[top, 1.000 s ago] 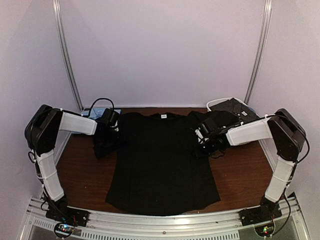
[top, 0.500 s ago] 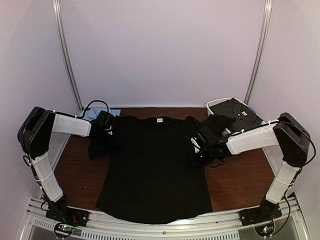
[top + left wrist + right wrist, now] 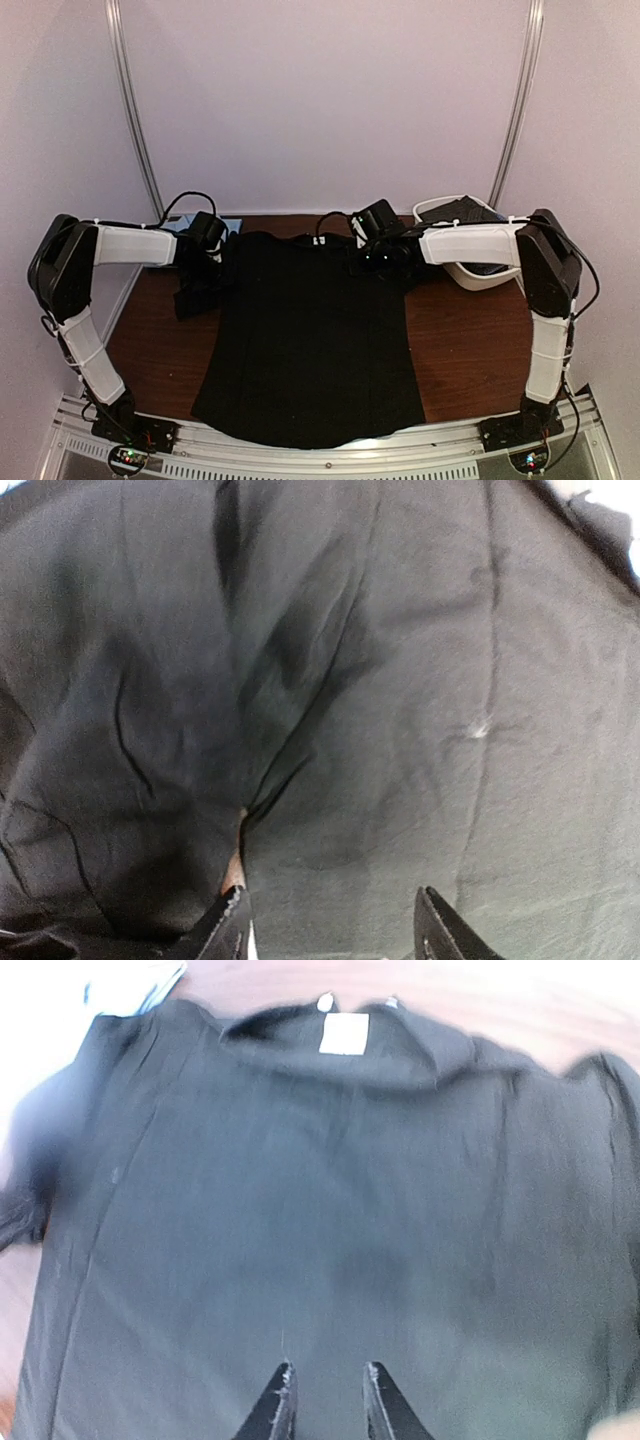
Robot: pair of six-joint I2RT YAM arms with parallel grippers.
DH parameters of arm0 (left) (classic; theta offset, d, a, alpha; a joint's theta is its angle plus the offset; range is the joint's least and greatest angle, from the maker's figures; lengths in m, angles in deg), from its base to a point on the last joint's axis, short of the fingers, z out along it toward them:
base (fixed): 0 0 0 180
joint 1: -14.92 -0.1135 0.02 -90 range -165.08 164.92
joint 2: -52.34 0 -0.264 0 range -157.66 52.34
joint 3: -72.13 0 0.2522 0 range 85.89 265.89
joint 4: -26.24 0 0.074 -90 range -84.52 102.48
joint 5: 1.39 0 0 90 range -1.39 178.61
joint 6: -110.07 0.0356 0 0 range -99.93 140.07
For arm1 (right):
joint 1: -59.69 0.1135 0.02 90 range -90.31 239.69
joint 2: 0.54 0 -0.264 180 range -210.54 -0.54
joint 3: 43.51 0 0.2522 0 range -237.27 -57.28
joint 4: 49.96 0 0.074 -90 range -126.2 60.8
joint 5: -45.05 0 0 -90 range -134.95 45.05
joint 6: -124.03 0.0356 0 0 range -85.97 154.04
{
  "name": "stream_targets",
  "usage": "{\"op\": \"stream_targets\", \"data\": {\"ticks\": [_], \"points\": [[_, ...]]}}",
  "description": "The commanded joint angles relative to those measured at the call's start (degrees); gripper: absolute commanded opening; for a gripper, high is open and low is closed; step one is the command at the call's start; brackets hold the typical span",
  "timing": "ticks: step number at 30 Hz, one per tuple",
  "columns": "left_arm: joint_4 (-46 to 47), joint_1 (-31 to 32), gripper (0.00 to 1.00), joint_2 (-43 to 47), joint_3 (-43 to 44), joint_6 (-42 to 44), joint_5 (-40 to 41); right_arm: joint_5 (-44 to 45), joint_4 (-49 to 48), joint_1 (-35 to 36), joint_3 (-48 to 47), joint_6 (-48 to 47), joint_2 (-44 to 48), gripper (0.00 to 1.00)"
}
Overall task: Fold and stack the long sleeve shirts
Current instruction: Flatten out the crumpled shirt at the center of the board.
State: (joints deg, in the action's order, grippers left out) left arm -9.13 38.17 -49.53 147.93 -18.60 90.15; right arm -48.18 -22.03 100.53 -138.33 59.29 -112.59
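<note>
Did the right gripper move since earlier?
Yes. The right gripper moved away from the white oval plastic tub, toward the collar of the black cloth shirt.

One black shirt [image 3: 310,340]. One light blue shirt [image 3: 135,990]. One white tub [image 3: 432,207] with dark cloth in it, number of pieces unclear. One table [image 3: 470,340]. Two arms: left arm [image 3: 135,245], right arm [image 3: 470,243]. Two grippers: left gripper [image 3: 330,920], right gripper [image 3: 325,1400].
</note>
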Motion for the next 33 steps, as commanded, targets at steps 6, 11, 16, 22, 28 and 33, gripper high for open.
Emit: {"op": "stream_targets", "data": {"ticks": [6,11,16,22,28,33], "points": [[-2.8,-0.4,0.57,3.2,4.8,4.0,0.2,-4.5,-3.4,-4.8,-14.3,-0.4,-15.1,0.19],[-2.9,-0.4,0.57,4.2,4.6,3.6,-1.1,-7.0,-4.6,-7.3,-20.1,1.3,-21.3,0.17],[-3.2,-0.4,0.57,4.7,5.0,3.7,-1.5,-11.7,-6.6,-10.4,-26.5,4.3,-27.4,0.18],[-4.2,-0.4,0.57,6.3,5.4,3.6,-1.5,-19.8,-13.3,-14.1,-35.4,11.6,-34.7,0.19],[-5.2,-0.4,0.57,8.6,4.6,3.3,-1.1,-28.0,-28.1,-16.7,-42.7,27.7,-42.1,0.23],[-5.4,-0.4,0.57,10.6,3.3,2.9,-1.2,-28.8,-33.0,-17.7,-47.2,35.1,-47.5,0.26]]}}
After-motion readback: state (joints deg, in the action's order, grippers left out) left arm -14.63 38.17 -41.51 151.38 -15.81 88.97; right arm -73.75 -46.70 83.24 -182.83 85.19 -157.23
